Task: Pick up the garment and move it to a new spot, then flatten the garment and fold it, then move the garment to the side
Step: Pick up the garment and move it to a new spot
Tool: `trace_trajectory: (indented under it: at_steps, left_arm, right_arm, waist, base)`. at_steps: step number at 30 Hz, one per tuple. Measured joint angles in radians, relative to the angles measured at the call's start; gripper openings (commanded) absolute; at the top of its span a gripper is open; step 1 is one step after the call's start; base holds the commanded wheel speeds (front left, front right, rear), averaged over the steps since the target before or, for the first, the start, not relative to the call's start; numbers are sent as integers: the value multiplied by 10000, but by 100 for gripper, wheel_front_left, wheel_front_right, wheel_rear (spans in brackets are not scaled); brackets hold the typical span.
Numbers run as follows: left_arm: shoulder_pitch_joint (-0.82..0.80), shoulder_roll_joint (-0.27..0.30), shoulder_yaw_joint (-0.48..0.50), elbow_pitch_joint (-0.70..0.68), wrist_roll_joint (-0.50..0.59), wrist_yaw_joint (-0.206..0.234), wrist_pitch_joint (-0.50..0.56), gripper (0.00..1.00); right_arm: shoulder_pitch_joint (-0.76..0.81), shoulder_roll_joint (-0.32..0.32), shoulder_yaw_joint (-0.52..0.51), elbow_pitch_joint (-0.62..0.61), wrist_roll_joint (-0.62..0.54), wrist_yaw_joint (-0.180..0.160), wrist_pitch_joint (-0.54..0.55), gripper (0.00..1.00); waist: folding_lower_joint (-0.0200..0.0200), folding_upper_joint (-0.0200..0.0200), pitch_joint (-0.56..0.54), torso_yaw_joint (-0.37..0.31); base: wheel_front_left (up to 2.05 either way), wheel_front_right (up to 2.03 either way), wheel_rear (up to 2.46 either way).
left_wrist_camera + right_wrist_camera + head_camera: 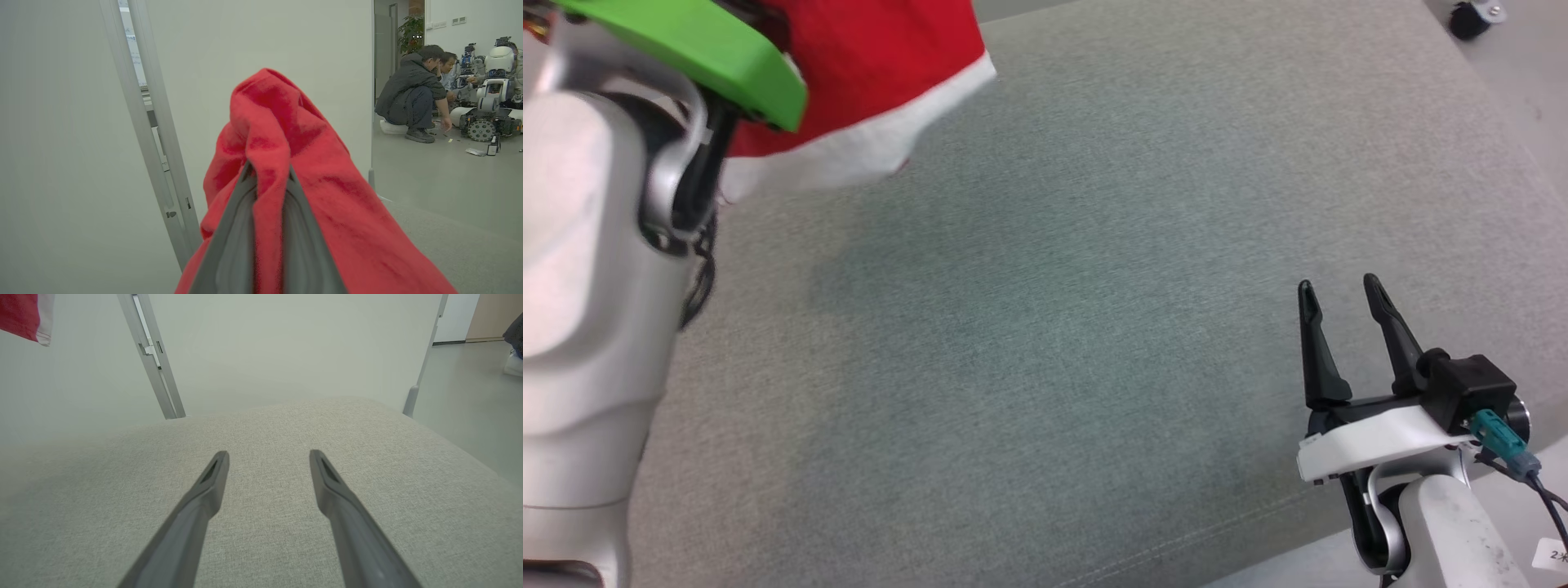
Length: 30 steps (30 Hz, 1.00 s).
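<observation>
The garment [866,73] is red with a white hem and hangs in the air at the top left of the head view, above the grey cushioned surface [1054,286]. Seen from the left wrist, red cloth [286,134] drapes over and between the two fingers of my left gripper [267,169], which is shut on it. A corner of the garment [24,314] shows at the upper left of the right wrist view. My right gripper [1339,290] stands open at the lower right, low over the surface, with nothing between its fingers [212,477].
A pale wall panel with a metal post [155,363] stands behind the surface. Beyond the far right edge, two people [416,90] crouch on the floor beside another robot [490,94]. A caster wheel [1470,16] sits at the top right.
</observation>
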Motion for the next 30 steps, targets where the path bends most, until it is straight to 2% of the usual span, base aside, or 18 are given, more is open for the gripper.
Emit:
trace_trajectory:
  at_steps: [7,12,18,19,20,26,30]
  left_arm:
    - [1260,-671,-851,238,-98,19,-4,0]
    - [2422,-1012,-1055,895,-232,215,-602,0]
    - [3530,-1515,-1381,2207,-301,290,-1450,0]
    - [3628,-1609,-1450,2441,-320,270,-1551,31]
    - [3680,-1672,-1521,2596,-316,244,-1653,100]
    - [3537,-2067,-1908,2888,-17,65,-2527,100]
    - [3381,-2146,-1778,2669,44,67,-2867,100]
  right_arm:
    - [-48,46,167,8,192,0,-27,100]
    - [-46,48,255,-59,470,0,-33,100]
    - [-46,52,265,-119,627,0,-33,100]
    - [-47,52,267,-117,633,0,-33,100]
    - [-49,52,265,-117,635,0,-33,100]
    - [-70,61,228,-215,537,0,-33,100]
    - [52,61,117,-362,412,0,-33,100]
  waist:
    - [0,0,-18,-987]
    - [0,0,105,-1516]
    - [0,0,379,-1754]
    - [0,0,412,-1758]
    - [0,0,425,-1745]
    - [0,0,329,-1440]
    - [0,0,120,-1133]
  base:
    - [0,0,0]
    - [0,0,0]
    - [0,0,0]
    - [0,0,0]
    - [0,0,0]
    - [0,0,0]
    - [0,0,0]
